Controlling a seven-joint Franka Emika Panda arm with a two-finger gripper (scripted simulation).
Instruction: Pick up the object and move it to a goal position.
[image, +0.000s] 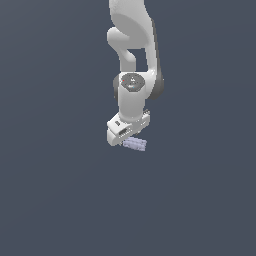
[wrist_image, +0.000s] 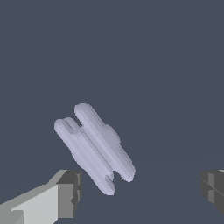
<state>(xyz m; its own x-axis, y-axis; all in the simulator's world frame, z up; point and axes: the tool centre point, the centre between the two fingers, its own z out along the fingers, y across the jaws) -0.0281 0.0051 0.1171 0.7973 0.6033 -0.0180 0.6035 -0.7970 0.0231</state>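
The hand (wrist_image: 140, 192) is hanging with its two fingers spread wide and holding nothing — in the wrist view one dark grey fingertip (wrist_image: 70, 192) is showing at one lower corner and the other at the opposite edge, with a broad gap between them. The object (wrist_image: 94, 146), a small pale lavender-grey oblong with ridged, knobbly sides, is lying on the flat dark blue-grey surface (wrist_image: 166, 65). It is sitting diagonally across the wrist view, closer to the first fingertip than to the other, and nothing is touching it.

In the exterior view the white arm (image: 132, 55) is reaching straight down, and the hand (image: 125, 132) is hovering low and tilted, with the object (image: 135, 144) peeking out just beneath its lower edge, towards the exterior view's right. Whether the fingertips are already at the object's height is hard to tell from here.

The step in hand is judged to be lining up for the grasp. To do it well, the hand is probably needing a turn about its own axis, so the pads are facing the object's long sides rather than its ends. It is also needing a small shift, so the object is sitting midway between the fingers. The bumpy sides may let it twist, so closing evenly and squarely seems wise. No goal marker is visible in either view.
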